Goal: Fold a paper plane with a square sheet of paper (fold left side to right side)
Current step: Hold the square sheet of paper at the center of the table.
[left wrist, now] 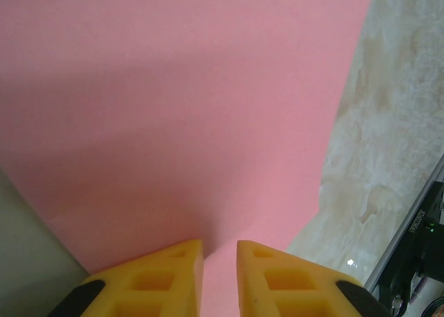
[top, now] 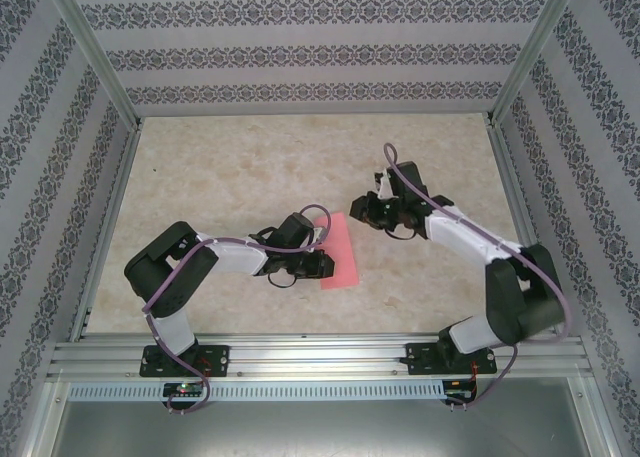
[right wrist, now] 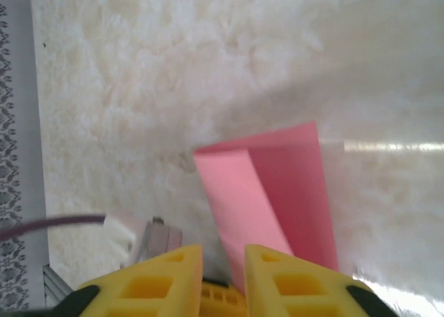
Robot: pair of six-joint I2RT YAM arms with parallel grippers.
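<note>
Top view: the square sheet of paper (top: 341,259) is lying near the middle of the table (top: 250,167), showing as a narrow salmon-pink strip running front to back. It is sitting between the two grippers.

Left gripper (top: 322,250) is reaching in from the left and meeting the sheet's left edge about halfway along. In the left wrist view the sheet (left wrist: 208,123) is spreading across most of the frame. The left gripper (left wrist: 220,251) is showing its yellow fingers (left wrist: 163,279) drawn nearly together, with pink paper running into the thin gap between them, and it is resting on the sheet.

Right gripper (top: 366,213) is hanging just beside the strip's far right corner; it is not touching the sheet. In the right wrist view the sheet (right wrist: 295,192) is lying ahead of the right gripper (right wrist: 223,258), with a paler flap (right wrist: 232,192) on its left side standing up off the darker layer. The right fingers (right wrist: 277,279) are sitting close together, and paper is showing below through the slit between them.
</note>
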